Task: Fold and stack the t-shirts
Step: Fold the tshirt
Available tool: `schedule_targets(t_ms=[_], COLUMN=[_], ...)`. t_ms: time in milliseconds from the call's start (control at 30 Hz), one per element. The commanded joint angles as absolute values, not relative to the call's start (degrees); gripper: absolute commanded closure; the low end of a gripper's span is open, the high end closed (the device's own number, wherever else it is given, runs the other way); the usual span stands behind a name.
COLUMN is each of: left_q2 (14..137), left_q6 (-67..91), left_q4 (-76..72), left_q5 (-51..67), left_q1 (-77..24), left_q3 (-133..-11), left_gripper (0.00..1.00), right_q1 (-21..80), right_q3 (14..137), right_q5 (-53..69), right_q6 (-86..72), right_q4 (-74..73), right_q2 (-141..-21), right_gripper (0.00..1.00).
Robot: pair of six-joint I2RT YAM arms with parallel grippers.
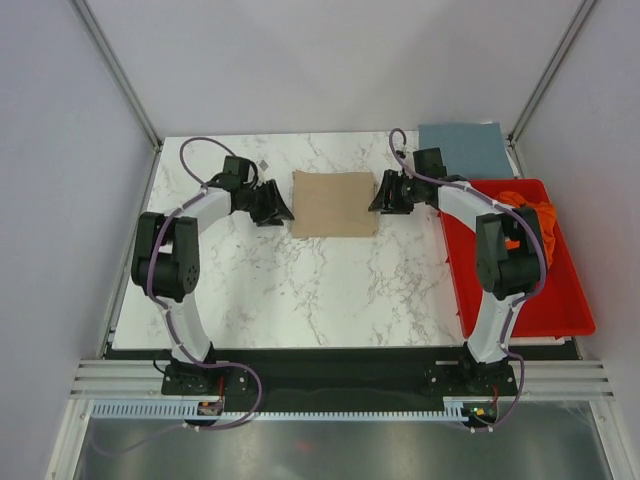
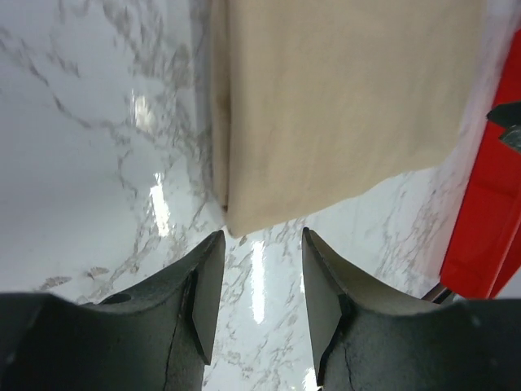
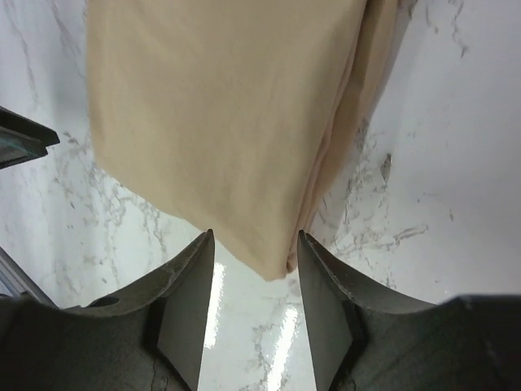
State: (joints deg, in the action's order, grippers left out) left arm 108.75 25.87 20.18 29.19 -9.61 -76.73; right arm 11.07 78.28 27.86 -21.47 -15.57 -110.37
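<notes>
1. Tan shirt is seen from the top view folded into a flat rectangle, far-centre on the marble table. The left gripper is set just beside its left edge and the right gripper just beside its right edge, both pointed inward. A blue shirt is laid folded at the far right corner, just behind the red tray. An orange shirt is bunched in the tray's far end, partly hidden by the right arm.
2. Left wrist view: the left gripper is seen with jaws apart and nothing held between them. The near corner of the tan shirt is just ahead of the fingertips, over bare marble. The tray is visible at the right edge.
3. Right wrist view: the right gripper is seen with jaws part open and nothing clamped. A folded corner of the tan shirt reaches in between the fingertips; contact cannot be judged.
</notes>
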Motion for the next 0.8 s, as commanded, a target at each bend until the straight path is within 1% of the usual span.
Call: schedule_targets(t_ms=[0, 233, 367, 467, 500, 567, 600, 633, 667, 700, 733, 767], left_q2=[109.5, 112.4, 114.5, 115.7, 115.8, 115.8, 115.7, 115.6, 115.4, 114.9, 114.5, 113.6], left_q6=[22.9, 23.3, 23.6, 23.6, 23.8, 23.8, 23.9, 24.0, 24.1, 24.1, 24.2, 24.4], left_q4=[18.5, 18.1, 18.1, 18.0, 18.2, 18.2, 18.1, 18.2, 18.4, 18.5, 18.5, 18.7], left_q5=[30.7, 28.5, 28.0, 27.9, 27.5, 26.9, 26.5, 25.8, 25.6, 25.3, 25.0, 24.8], left_q1=[-11.0, -12.7, -13.5, -13.8, -13.8, -13.8, -13.7, -13.7, -13.7, -13.7, -13.7, -13.7], left_q3=[-72.7, -72.0, -72.1, -72.3, -72.3, -72.3, -72.2, -72.1, -71.8, -71.5, -71.3, -70.6], left_gripper=[0.50, 0.50, 0.51, 0.57, 0.64, 0.74, 0.88, 0.95, 0.98, 0.98, 0.98, 0.98], right_q1=[11.4, 12.8, 12.8, 12.8, 12.8, 12.9, 12.9, 12.8, 12.9, 12.8, 12.9, 12.8], right_q3=[74.9, 73.0, 71.8, 70.4, 70.0, 69.7, 69.3, 69.3, 69.2, 68.4, 67.9, 66.6], right_q5=[28.7, 28.7, 29.7, 29.4, 29.3, 29.0, 28.8, 28.7, 28.7, 28.7, 28.7, 29.0], right_q6=[-16.1, -12.9, -12.9, -13.3, -13.4, -13.4, -13.4, -13.5, -13.4, -13.4, -13.4, -13.8], right_q4=[-17.2, -17.0, -15.2, -13.9, -13.5, -13.1, -12.8, -12.7, -12.6, -12.1, -11.9, -11.3], right_q2=[-109.7, -111.7, -112.8, -113.4, -113.7, -114.1, -114.3, -114.3, -114.3, -113.7, -113.4, -112.8], right_gripper=[0.47, 0.48, 0.52, 0.55, 0.56, 0.63, 0.67, 0.80, 0.86, 0.95, 1.00, 1.00])
